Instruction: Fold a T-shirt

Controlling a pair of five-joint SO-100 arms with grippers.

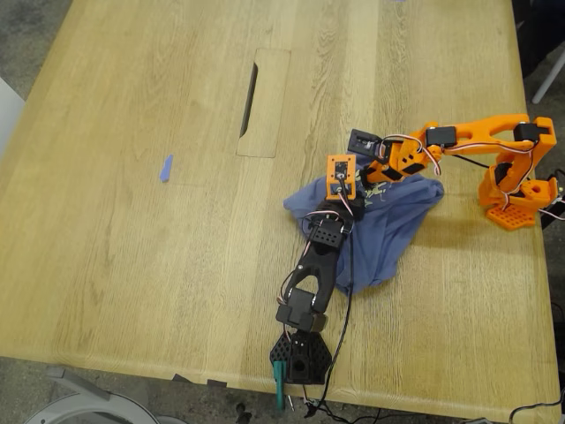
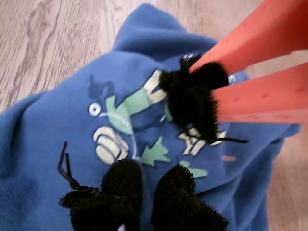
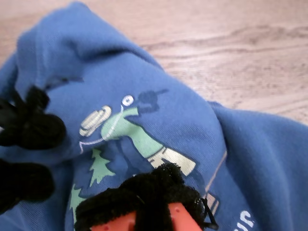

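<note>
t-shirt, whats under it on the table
The crumpled slate-blue cotton T-shirt lies on the light wooden table, with bare wood showing all around its edges. The cloth hides whatever is beneath it, so nothing under it can be confirmed.

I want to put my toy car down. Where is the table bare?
The wooden table is bare between the small blue scrap and the crumpled slate-blue T-shirt. It is crowded at the shirt, where both arms meet.
</note>
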